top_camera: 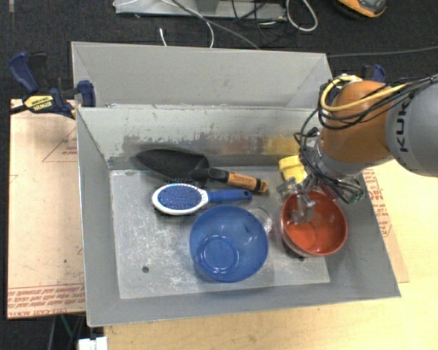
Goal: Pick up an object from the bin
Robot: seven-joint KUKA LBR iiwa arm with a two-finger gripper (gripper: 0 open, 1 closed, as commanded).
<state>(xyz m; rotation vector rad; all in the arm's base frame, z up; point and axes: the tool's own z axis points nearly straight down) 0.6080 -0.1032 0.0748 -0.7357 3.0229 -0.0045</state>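
My gripper [304,210] hangs low at the right side of the bin, reaching down into a red bowl [323,233] near that bowl's left rim. Whether it touches the bowl is unclear. A small yellow thing [290,168] lies just behind the gripper, against the back wall. Left of the red bowl, a blue bowl [228,245] sits upright, close to the front of the bin.
A blue hairbrush with a white rim [181,198] lies left of centre, its handle pointing right. Behind it lies a black scoop with a wooden handle [177,165]. The arm with its orange cover and cables comes in from the right.
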